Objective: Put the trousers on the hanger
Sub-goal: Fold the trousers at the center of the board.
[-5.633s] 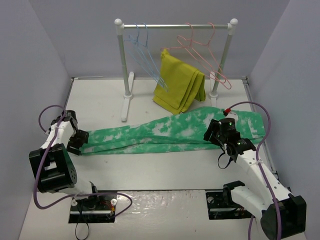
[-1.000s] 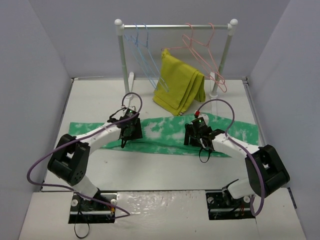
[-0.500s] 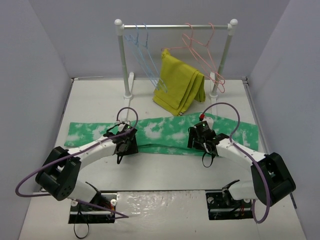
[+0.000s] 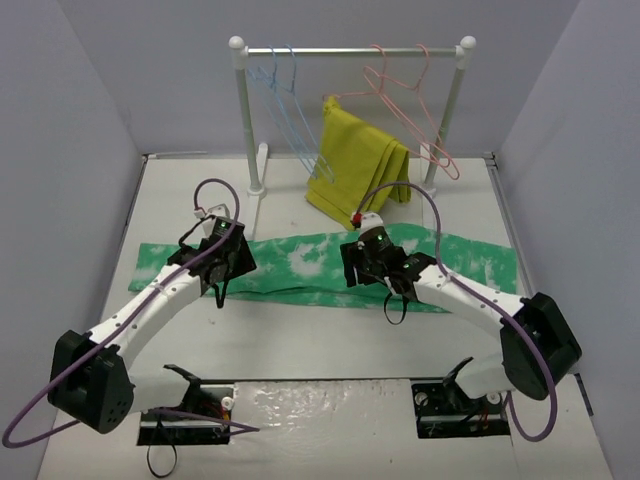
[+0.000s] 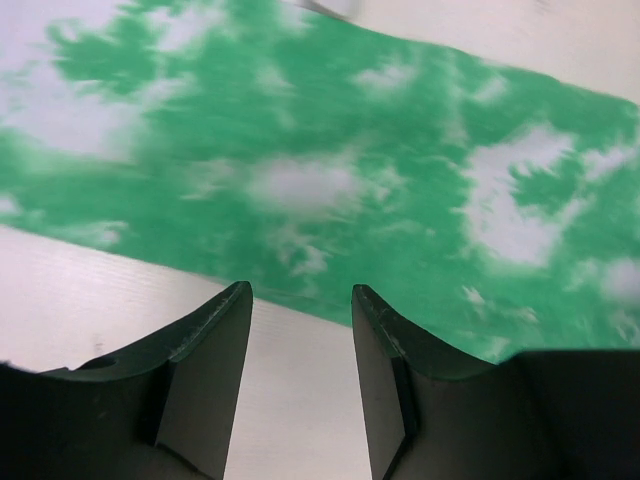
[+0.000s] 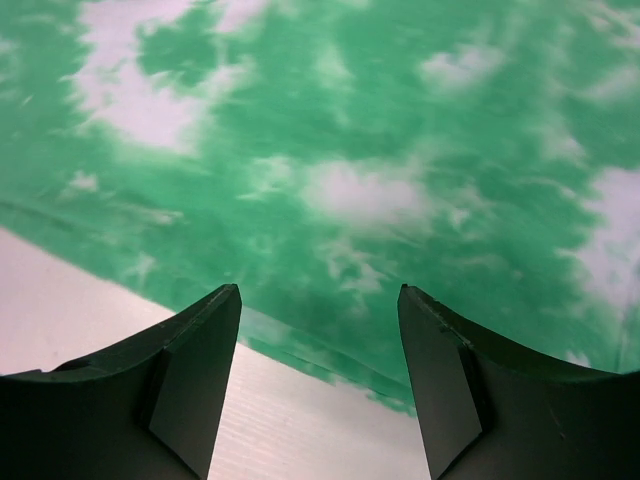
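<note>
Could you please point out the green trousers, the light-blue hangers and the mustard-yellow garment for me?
green trousers [image 4: 300, 262]: top external view, middle of the spread cloth.
light-blue hangers [image 4: 302, 135]: top external view, sloping wire below the hooks.
mustard-yellow garment [image 4: 355, 175]: top external view, centre of the folded cloth.

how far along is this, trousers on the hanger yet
Not yet. Done: the trousers lie spread flat in a long strip. In hand: the left gripper and right gripper hover open at its near edge, gripping nothing. Left: a blue hanger hangs bare on the rail; the trousers must be lifted and put on it.
</note>
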Action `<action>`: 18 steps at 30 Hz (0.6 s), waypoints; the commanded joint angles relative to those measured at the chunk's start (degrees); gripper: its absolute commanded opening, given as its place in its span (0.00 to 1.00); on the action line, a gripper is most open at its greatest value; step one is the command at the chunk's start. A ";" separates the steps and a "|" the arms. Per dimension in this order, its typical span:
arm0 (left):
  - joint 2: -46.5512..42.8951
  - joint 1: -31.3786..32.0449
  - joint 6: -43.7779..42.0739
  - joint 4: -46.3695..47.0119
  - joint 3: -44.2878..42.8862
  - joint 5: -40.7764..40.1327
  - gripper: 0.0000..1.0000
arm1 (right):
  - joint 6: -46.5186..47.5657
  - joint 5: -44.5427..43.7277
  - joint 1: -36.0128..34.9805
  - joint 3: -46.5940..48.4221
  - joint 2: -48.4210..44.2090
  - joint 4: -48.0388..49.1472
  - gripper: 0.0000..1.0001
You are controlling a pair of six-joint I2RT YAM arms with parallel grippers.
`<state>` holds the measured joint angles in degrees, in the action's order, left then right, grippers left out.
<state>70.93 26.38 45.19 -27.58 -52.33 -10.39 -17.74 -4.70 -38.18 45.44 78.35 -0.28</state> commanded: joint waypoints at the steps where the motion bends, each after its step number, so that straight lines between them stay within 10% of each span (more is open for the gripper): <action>1: -3.44 -7.19 1.47 -6.54 -0.71 -0.12 0.41 | 9.69 7.13 -3.78 6.10 6.19 4.23 0.61; 18: -11.04 -10.82 -2.90 -14.33 -1.77 -2.18 0.57 | 17.21 11.28 -13.66 18.93 24.06 5.40 0.56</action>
<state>62.17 16.21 44.60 -39.72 -51.90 -10.59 -2.19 6.00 -50.75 60.81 101.18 3.24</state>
